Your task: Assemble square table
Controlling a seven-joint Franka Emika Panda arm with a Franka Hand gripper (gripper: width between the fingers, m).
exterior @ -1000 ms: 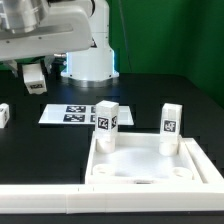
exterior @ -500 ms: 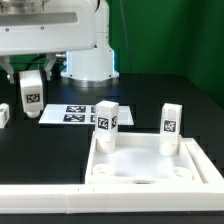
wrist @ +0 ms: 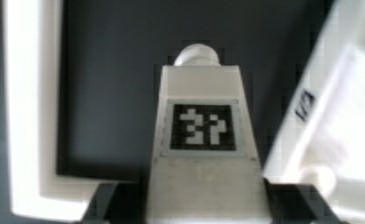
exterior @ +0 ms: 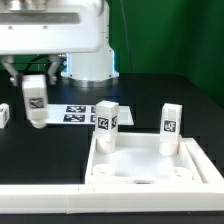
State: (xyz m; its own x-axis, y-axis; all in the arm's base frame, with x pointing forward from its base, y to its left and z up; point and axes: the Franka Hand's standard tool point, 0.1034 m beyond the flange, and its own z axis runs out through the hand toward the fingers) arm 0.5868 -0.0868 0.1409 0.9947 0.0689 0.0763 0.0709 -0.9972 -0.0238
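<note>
Pincer is clamping a white tagged leg, its fingers pressing on the leg's two sides; it is holding the leg upright over the black bench, just beside the marker board; whether the leg's foot is touching the bench I cannot tell; the square table's slab is lying at the bench's near edge against the long white fence; a second leg and a third leg are standing in its far corner sockets; a fourth leg is sitting at the exterior view's left.

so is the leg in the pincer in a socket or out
Out. The leg is held upright in the pincer, well to the exterior view's left of the slab.
</note>
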